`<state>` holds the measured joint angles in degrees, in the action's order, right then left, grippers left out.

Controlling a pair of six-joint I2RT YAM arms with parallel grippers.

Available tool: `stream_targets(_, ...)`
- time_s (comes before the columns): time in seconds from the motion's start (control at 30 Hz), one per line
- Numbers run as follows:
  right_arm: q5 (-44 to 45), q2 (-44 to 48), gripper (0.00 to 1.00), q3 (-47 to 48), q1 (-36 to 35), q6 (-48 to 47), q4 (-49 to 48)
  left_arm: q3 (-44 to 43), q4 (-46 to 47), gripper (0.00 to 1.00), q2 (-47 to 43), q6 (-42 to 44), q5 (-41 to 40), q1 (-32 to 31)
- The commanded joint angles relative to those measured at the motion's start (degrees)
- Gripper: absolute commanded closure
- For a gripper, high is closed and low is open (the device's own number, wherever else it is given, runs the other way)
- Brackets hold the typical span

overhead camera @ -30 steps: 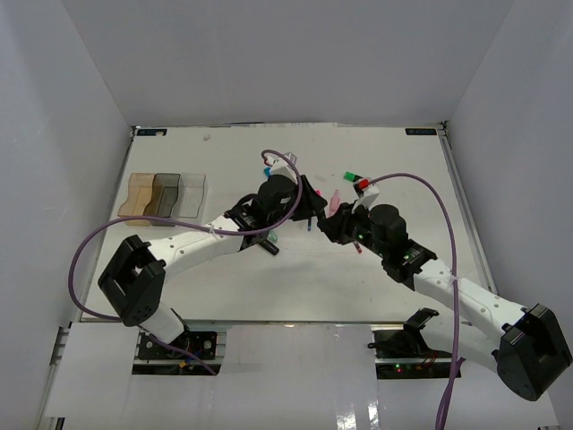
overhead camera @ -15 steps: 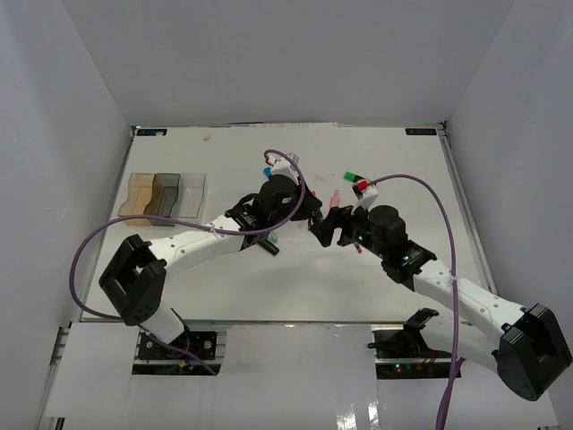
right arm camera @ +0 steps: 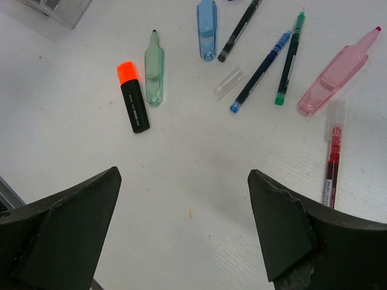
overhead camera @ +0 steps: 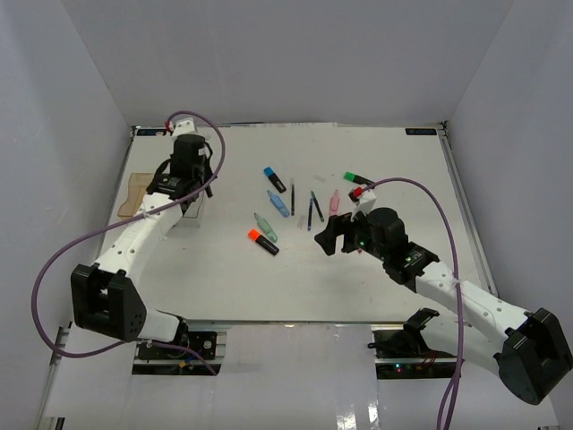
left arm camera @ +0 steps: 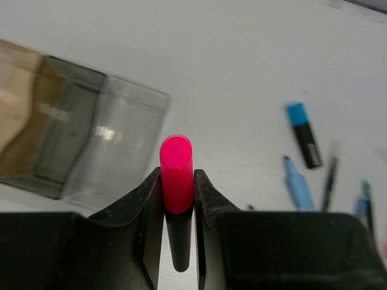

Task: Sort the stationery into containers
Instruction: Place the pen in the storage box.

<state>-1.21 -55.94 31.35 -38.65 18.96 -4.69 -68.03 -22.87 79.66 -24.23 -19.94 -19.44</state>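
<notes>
My left gripper (left arm camera: 178, 193) is shut on a black highlighter with a pink cap (left arm camera: 176, 172), held high above the table beside the clear box (left arm camera: 124, 142) of the containers. The grey box (left arm camera: 63, 124) and the amber box (left arm camera: 15, 106) lie to its left. From above, the left gripper (overhead camera: 186, 199) hangs over the row, and only the amber box (overhead camera: 134, 192) shows well. My right gripper (right arm camera: 184, 178) stands open and empty over bare table, near the stationery: an orange-capped highlighter (right arm camera: 133, 99), a green tapered piece (right arm camera: 154, 75), a pink tapered piece (right arm camera: 338, 75) and thin pens (right arm camera: 260, 72).
In the middle of the table lie a blue-capped highlighter (overhead camera: 275, 178), a blue tapered piece (overhead camera: 278, 203), a green-capped highlighter (overhead camera: 352, 176) and a red pen (right arm camera: 332, 157). A loose clear cap (right arm camera: 230, 83) lies among the pens. White walls enclose the table on three sides.
The left arm has swung from the table's middle to the far left over the containers, carrying the pink-capped highlighter. The right gripper has opened wide and drawn back a little.
</notes>
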Motion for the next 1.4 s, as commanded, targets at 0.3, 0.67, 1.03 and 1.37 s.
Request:
stream_targets(0.3,-5.6,2.8,0.09,-4.8,-0.2,-5.9,-4.3,-9.7,-3.2,0.87,10.5,23.9,-4.8,23.6)
stream_targets(0.67,-7.1,7.3,0.09,-9.7,-0.2,-6.5,-7.0,-17.3,3.1,0.84,25.9,33.0,-8.6,29.2)
stream_targets(1.03,-5.5,8.5,0.09,-10.5,-0.2,-6.7,-6.9,-11.7,6.1,0.64,28.0,36.2,-7.5,30.2)
stream_targets(1.37,-5.1,8.7,0.09,-10.2,-0.2,-7.1,-6.3,-10.2,5.3,0.44,25.0,32.4,-7.0,30.6)
